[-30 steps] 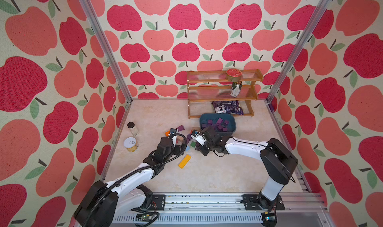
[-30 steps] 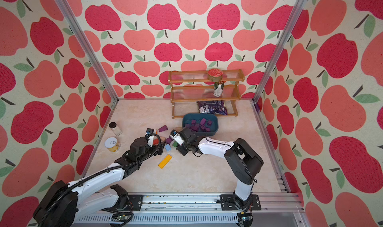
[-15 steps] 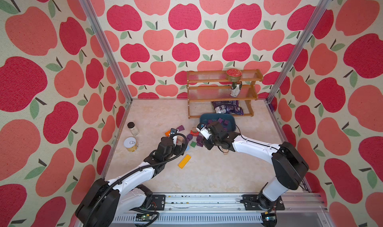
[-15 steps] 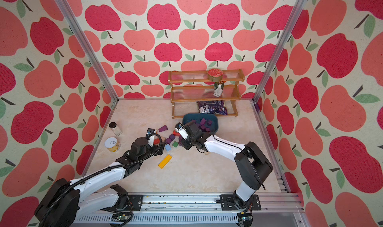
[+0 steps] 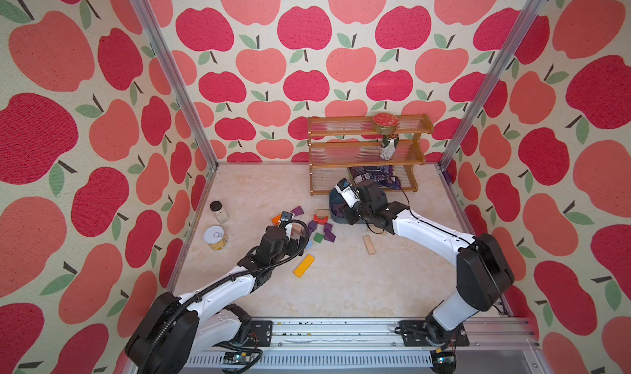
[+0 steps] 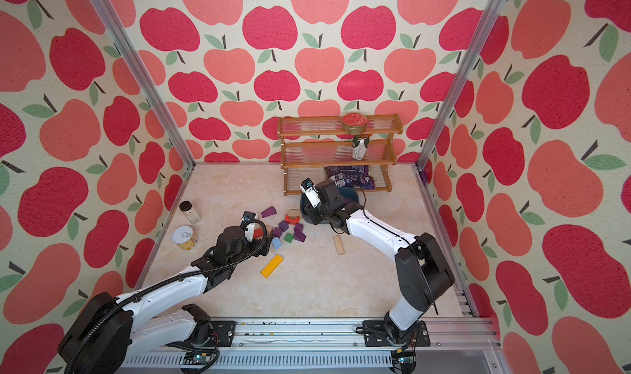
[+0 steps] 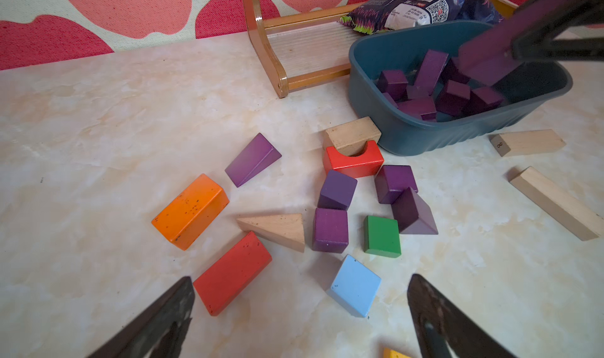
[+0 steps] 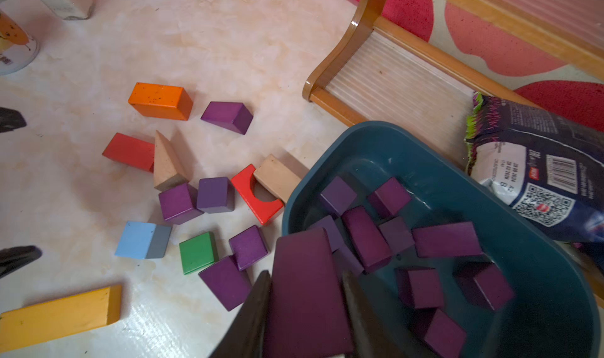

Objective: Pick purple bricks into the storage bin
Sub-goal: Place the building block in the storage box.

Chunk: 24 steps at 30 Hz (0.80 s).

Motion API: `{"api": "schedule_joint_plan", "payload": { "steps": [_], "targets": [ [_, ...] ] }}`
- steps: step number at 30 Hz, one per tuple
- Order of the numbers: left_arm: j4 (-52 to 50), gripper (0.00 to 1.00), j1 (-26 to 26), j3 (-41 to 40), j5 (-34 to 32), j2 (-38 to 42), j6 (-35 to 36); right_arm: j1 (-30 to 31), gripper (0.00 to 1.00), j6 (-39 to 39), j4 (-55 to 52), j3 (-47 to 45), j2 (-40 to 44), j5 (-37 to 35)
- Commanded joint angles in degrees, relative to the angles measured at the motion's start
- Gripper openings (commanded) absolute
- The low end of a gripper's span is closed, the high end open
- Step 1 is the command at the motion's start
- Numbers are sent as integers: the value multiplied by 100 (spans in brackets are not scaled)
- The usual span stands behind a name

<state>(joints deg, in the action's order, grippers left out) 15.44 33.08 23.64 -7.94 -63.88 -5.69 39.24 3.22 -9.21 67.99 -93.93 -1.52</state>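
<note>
My right gripper (image 8: pixel 307 274) is shut on a long purple brick (image 8: pixel 307 300) and holds it above the near rim of the storage bin (image 8: pixel 539 242), a dark teal tub. Several purple bricks (image 8: pixel 366 238) lie inside the bin. In the left wrist view, three purple cubes (image 7: pixel 330 230) and two purple wedges (image 7: pixel 253 158) lie on the table in front of the bin (image 7: pixel 408 134). My left gripper (image 7: pixel 300 279) stands open and empty just short of that pile. In both top views the right arm covers most of the bin (image 5: pixel 336 206) (image 6: pixel 351 194).
Mixed among the purple pieces are an orange block (image 7: pixel 191 211), a red block (image 7: pixel 232 271), a light-blue block (image 7: pixel 354 286), a green cube (image 7: pixel 382 237) and a red arch (image 7: pixel 353 162). Behind the bin stands a wooden rack (image 5: pixel 365 153) with a purple snack bag (image 5: pixel 372 177). A jar (image 5: pixel 218 211) and a can (image 5: pixel 215 238) stand at the left.
My right gripper has carried the long purple brick from the block pile back and up over the bin. The left arm has hardly moved.
</note>
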Motion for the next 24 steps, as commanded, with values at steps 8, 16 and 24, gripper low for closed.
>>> {"api": "schedule_joint_plan", "payload": {
  "steps": [8,16,24],
  "targets": [
    [15,99,-55,159,64,-172,-151,-588,18,-403,175,794,-746,-473],
    [20,99,-73,150,120,-157,-222,-646,19,-379,15,1470,-1422,-857],
    [49,99,-87,132,100,-138,-221,-646,27,-527,248,1187,-1375,-1343]
  ]
}}
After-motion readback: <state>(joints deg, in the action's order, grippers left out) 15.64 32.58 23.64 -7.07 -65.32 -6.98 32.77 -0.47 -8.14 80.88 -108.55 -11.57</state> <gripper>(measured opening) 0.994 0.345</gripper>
